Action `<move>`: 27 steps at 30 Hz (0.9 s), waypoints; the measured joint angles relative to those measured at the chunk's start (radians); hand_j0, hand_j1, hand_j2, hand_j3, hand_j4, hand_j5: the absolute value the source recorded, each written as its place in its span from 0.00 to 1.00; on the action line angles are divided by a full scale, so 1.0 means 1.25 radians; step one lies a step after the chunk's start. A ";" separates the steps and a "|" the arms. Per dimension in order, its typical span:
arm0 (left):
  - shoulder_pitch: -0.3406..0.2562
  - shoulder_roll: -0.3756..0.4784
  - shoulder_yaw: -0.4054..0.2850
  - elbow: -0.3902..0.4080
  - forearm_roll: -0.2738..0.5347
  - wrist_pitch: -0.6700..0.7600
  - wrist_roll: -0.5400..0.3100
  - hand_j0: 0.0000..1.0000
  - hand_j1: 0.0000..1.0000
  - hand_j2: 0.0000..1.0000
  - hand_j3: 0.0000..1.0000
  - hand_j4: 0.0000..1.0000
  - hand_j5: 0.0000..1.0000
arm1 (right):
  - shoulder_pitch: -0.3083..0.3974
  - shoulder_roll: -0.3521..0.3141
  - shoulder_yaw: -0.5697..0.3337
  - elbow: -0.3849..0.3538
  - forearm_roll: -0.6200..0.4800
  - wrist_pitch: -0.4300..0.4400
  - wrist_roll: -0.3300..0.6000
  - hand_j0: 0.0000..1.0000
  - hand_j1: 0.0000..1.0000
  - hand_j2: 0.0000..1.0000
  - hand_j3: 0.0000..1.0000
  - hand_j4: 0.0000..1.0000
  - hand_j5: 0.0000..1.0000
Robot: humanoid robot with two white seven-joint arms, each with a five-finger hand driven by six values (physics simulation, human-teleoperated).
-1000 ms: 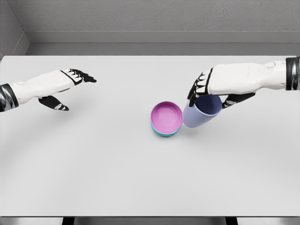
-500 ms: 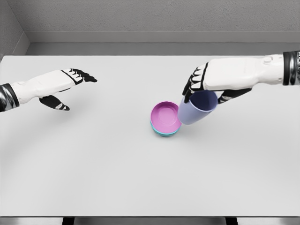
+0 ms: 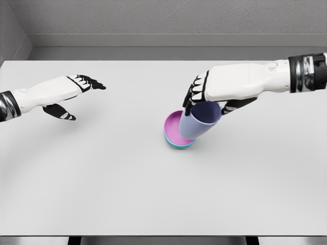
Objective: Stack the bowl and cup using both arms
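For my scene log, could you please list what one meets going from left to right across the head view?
Left hand, open and holding nothing → pink bowl nested in a teal one → lilac cup, tilted over the bowl → right hand holding the cup.

A pale grey counter (image 3: 102, 178) fills most of the head view, ending at a grey wall at the far side and a dark edge at the near side. Directly on it sits a teal bowl (image 3: 178, 145), with a pink bowl (image 3: 172, 127) nested inside, both just below and slightly left of the right hand (image 3: 214, 92). The bowls are well to the right of the left hand (image 3: 66, 94), which hovers over the counter's left part.
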 measured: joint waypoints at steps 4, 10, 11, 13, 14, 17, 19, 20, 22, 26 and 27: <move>0.000 0.000 0.000 0.000 0.000 0.000 0.000 1.00 1.00 1.00 1.00 1.00 1.00 | 0.000 0.014 0.004 0.002 -0.001 0.000 0.004 0.67 0.67 0.67 0.67 0.67 0.67; 0.000 0.000 0.000 0.000 0.000 0.000 0.000 1.00 1.00 1.00 1.00 1.00 1.00 | -0.004 0.027 0.006 0.005 -0.001 0.000 0.009 0.67 0.67 0.67 0.67 0.67 0.67; 0.000 0.000 0.000 0.000 0.000 0.000 0.000 1.00 1.00 1.00 1.00 1.00 1.00 | -0.004 0.031 0.006 0.006 -0.001 0.000 0.011 0.67 0.67 0.67 0.67 0.67 0.67; 0.000 0.000 0.000 0.000 0.000 0.000 0.000 1.00 1.00 1.00 1.00 1.00 1.00 | -0.006 0.035 0.006 0.010 -0.002 0.000 0.012 0.67 0.67 0.67 0.67 0.67 0.67; 0.000 0.000 0.000 0.000 -0.001 0.000 0.000 1.00 1.00 1.00 1.00 1.00 1.00 | -0.006 0.036 0.006 0.011 -0.002 0.000 0.014 0.67 0.67 0.67 0.67 0.67 0.67; -0.001 0.000 -0.001 0.005 -0.002 0.000 0.000 1.00 1.00 1.00 1.00 1.00 1.00 | -0.006 0.039 0.006 0.021 -0.003 0.000 0.017 0.67 0.67 0.67 0.67 0.67 0.67; -0.001 0.000 -0.001 0.007 -0.002 0.000 0.000 1.00 1.00 1.00 1.00 1.00 1.00 | -0.006 0.041 0.006 0.028 -0.003 0.000 0.019 0.67 0.67 0.67 0.67 0.67 0.67; -0.001 0.000 -0.001 0.008 -0.002 0.000 0.000 1.00 1.00 1.00 1.00 1.00 1.00 | -0.006 0.041 0.006 0.032 -0.003 0.000 0.019 0.67 0.67 0.67 0.67 0.67 0.67; -0.001 0.000 -0.001 0.010 -0.002 0.000 0.000 1.00 1.00 1.00 1.00 1.00 1.00 | -0.009 0.044 0.006 0.038 -0.003 0.000 0.020 0.67 0.67 0.67 0.67 0.67 0.67; -0.001 0.000 -0.001 0.011 -0.003 0.000 -0.001 1.00 1.00 1.00 1.00 1.00 1.00 | -0.011 0.060 0.009 0.048 -0.003 0.000 0.021 0.67 0.67 0.67 0.67 0.67 0.67; -0.001 0.000 -0.001 0.011 -0.003 0.000 -0.001 1.00 1.00 1.00 1.00 1.00 1.00 | -0.011 0.064 0.010 0.049 -0.003 0.000 0.023 0.67 0.67 0.67 0.67 0.67 0.67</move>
